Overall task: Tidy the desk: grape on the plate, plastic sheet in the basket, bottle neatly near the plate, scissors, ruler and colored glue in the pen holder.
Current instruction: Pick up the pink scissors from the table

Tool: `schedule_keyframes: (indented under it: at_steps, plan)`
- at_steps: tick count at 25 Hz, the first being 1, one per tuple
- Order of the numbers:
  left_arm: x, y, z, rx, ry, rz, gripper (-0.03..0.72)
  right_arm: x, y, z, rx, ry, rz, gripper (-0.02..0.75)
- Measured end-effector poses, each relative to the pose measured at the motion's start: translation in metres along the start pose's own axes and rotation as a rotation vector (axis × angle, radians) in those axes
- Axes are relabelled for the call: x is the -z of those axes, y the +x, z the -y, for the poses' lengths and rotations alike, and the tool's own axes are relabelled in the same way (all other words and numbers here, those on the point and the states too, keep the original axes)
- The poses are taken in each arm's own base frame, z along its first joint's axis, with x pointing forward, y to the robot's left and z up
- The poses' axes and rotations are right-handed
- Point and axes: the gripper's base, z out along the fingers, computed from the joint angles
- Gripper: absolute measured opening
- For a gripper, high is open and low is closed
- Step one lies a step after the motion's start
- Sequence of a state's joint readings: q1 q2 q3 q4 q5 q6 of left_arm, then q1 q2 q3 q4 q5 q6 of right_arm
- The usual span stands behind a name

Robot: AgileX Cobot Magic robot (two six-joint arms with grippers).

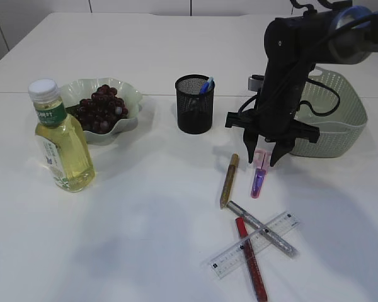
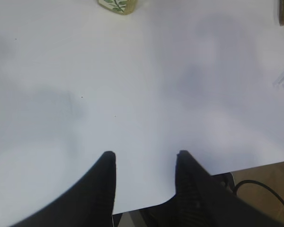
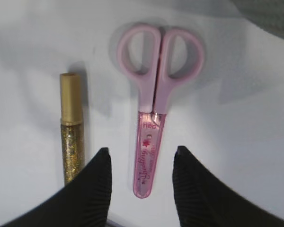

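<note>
Right pincer [image 1: 265, 158] hangs over the pink scissors [image 1: 259, 173], its two black fingers [image 3: 98, 189] spread apart on either side of the sheathed blades; from the wrist camera nothing is clamped between them, and whether the tips touch the table [image 1: 145, 220] cannot be told. Scissors lie flat with the handle loops pointing toward the basket side, and the gold glitter glue [image 1: 229, 180] lies just beside them, roughly parallel. Nearer the front edge, the clear ruler [image 1: 254, 245] is crossed by a silver glue stick [image 1: 262, 228] and a red glue stick [image 1: 251, 267], all touching in one pile. A black mesh pen holder [image 1: 194, 104] stands upright with a blue item poking out. Left of it, the grapes [image 1: 99, 108] sit in the pale green plate [image 1: 133, 95], and the bottle [image 1: 60, 139] of yellow liquid stands upright just in front of that plate. The green basket [image 1: 346, 119] sits behind the right arm. Left pincer [image 2: 144, 163] hovers above bare table near its edge, fingers apart, holding nothing
</note>
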State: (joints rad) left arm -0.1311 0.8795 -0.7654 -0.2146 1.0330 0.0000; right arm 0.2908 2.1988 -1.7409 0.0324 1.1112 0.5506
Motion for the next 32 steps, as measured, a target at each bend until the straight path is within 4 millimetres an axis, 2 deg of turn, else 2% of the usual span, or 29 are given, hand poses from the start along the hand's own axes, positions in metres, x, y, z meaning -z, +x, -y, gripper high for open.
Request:
schedule_keyframes:
  at_steps: [27, 32]
  plan:
    - [0.0, 0.0, 0.0, 0.0, 0.0, 0.001, 0.309, -0.031, 0.003, 0.0, -0.019, 0.025, -0.085, 0.345]
    - [0.0, 0.0, 0.0, 0.0, 0.0, 0.001, 0.309, -0.032, 0.003, 0.0, -0.02, 0.026, -0.087, 0.346]
